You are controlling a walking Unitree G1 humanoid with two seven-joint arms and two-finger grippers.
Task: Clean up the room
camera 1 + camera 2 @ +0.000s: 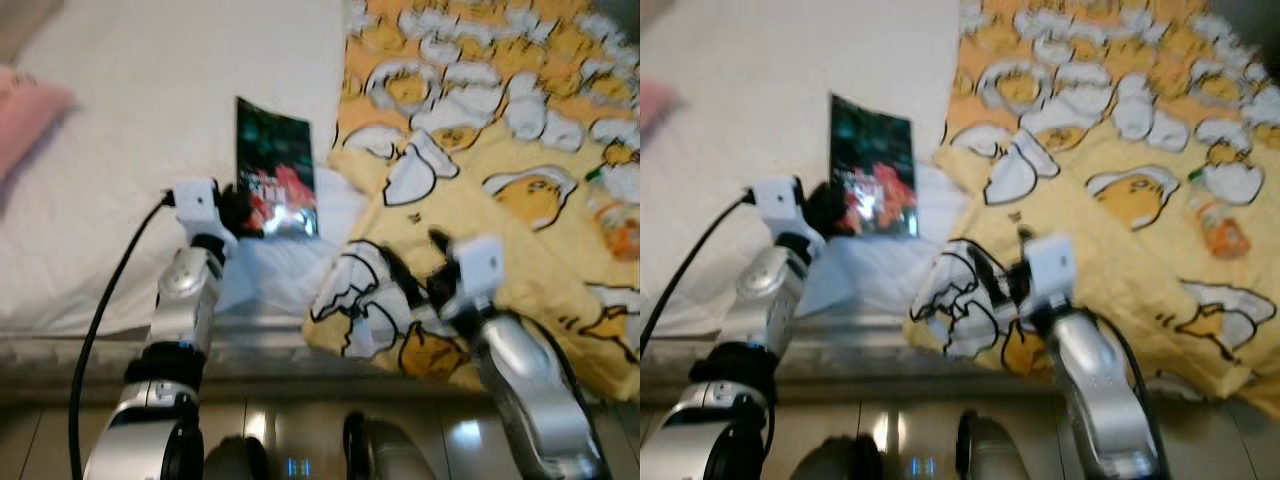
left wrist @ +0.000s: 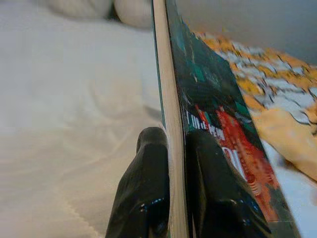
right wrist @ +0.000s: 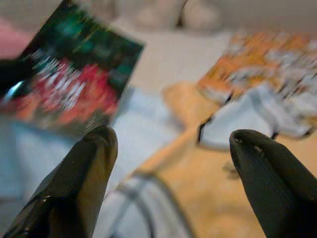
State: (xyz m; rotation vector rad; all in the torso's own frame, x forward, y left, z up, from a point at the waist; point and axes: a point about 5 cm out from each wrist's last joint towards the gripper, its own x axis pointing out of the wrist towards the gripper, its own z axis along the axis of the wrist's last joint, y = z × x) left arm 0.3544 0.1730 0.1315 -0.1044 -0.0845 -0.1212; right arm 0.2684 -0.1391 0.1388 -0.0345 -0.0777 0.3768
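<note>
the left gripper pinches the thin dark-covered book by its edge to lift it off the white bed sheet, while the right gripper hovers spread over the yellow cartoon-print blanket.

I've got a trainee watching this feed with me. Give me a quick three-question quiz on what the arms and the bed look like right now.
1. True or false: the left gripper is shut on the book.
2. Which best describes the right gripper? A. open above the blanket B. shut on the blanket C. holding the bottle
3. Fill in: the pillow at the bed's left edge is ____ in colour.

Key: 1 true; 2 A; 3 pink.
</note>
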